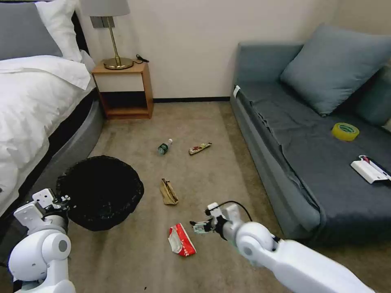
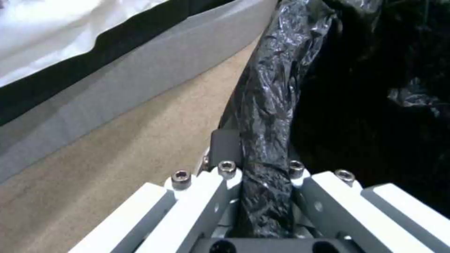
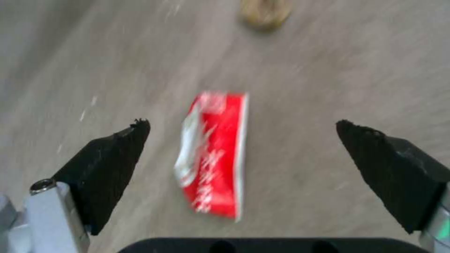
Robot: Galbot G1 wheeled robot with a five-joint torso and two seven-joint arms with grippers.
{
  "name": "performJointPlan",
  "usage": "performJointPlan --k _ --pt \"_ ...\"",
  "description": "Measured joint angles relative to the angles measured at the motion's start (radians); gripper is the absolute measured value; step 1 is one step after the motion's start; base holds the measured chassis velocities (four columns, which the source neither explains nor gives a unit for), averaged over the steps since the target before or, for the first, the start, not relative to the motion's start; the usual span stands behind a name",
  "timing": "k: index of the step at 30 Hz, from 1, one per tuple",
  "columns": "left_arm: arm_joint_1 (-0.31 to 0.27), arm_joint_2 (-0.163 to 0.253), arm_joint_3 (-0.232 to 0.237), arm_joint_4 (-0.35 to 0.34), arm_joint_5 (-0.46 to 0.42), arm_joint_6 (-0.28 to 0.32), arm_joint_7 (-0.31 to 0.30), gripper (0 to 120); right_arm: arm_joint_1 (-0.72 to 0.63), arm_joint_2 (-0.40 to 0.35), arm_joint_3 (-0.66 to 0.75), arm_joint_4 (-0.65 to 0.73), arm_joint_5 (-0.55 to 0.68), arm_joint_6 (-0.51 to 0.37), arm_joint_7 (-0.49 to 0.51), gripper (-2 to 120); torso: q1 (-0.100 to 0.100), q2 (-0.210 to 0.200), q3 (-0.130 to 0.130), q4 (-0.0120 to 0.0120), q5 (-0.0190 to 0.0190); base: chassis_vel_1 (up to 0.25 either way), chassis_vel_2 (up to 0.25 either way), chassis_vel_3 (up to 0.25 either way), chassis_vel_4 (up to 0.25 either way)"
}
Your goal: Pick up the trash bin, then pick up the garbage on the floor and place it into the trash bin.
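Beige carpet [image 1: 195, 122] runs open between the bed [image 1: 36, 106] at 9 o'clock and the grey sofa [image 1: 309, 154] at 3; a nightstand [image 1: 124, 87] w/ a lamp [image 1: 110, 32] stands at approx. 11 against the wall.

Left gripper [image 2: 260, 175] at 8 o'clock is clamped on the trash bin [image 1: 99, 191], fingers [image 2: 225, 147] narrow on the bag-wrapped rim (black plastic bunched between them in the left wrist view). Bin sits just beside the bed's grey base, carpet showing between the two.

Mid-floor the garbage lies spread out w/ free carpet around each piece: clear bottle [image 1: 164, 147] and brown-gold wrapper [image 1: 200, 148] toward 12, near each other; tan paper wad [image 1: 168, 192] at centre; red-and-white packet [image 1: 181, 240] toward 6, well apart from the bin.

Right gripper [image 1: 199, 227] hovers just beside the packet on its 3 o'clock side, fingers spread wide. In the right wrist view the packet [image 3: 213, 154] lies on the carpet between the two black pads [image 3: 110, 165], touching neither, the wad [image 3: 265, 12] beyond it.

On the sofa seat: yellow tape roll [image 1: 345, 131] and white box [image 1: 370, 170], both well apart from the floor litter.
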Motion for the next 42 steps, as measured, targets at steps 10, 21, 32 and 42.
performJointPlan --k 10,21,32,42 --pt "0.011 -0.002 -0.012 -0.029 -0.001 -0.001 0.005 3 0.116 0.126 -0.256 -0.147 0.097 -0.004 0.051 100 0.0 0.0 0.0 -0.0003 -0.0001 0.0 0.0 0.0 0.0" --pt "0.012 -0.002 -0.026 -0.034 -0.007 -0.017 0.016 3 0.178 0.286 -0.378 -0.327 0.056 0.056 0.039 100 0.0 0.0 0.0 -0.0002 0.0 0.0 0.0 0.0 0.0" --pt "0.008 -0.004 -0.015 -0.027 -0.004 -0.025 0.02 3 0.177 0.31 -0.38 -0.42 -0.014 0.097 -0.002 98 0.0 0.0 0.0 -0.0004 0.0002 0.0 0.0 0.0 0.0" --pt "0.007 -0.006 -0.013 -0.028 0.0 -0.029 0.022 3 0.173 0.338 -0.386 -0.53 -0.07 0.129 -0.039 92 0.0 0.0 0.0 -0.0003 0.0002 0.0 0.0 0.0 0.0"
